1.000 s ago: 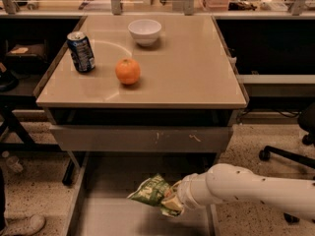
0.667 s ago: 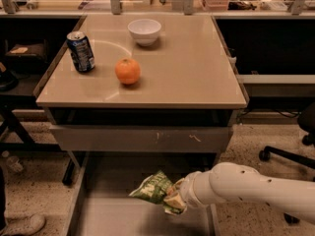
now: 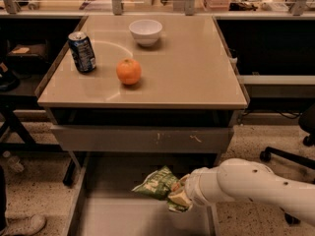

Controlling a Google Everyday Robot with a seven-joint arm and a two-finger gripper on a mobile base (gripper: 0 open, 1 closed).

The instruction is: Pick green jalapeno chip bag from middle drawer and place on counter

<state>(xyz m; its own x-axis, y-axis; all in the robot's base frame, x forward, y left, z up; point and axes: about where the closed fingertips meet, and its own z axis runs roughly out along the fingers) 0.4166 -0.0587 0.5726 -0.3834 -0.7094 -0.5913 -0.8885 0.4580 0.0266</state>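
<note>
One gripper (image 3: 178, 197) hangs over the middle drawer (image 3: 123, 221); its fingers clamp the green jalapeno chip bag (image 3: 154, 183).

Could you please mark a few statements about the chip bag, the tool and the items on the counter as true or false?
1. The tool grips the green jalapeno chip bag over the middle drawer. True.
2. The orange rests on the counter, apart from the white bowl. True.
3. The chip bag lies on the counter. False: the tool holds it below counter level, over the drawer.
4. The soda can lies on its side. False: it stands upright on the counter.
5. The middle drawer is shut. False: it is pulled open.
</note>
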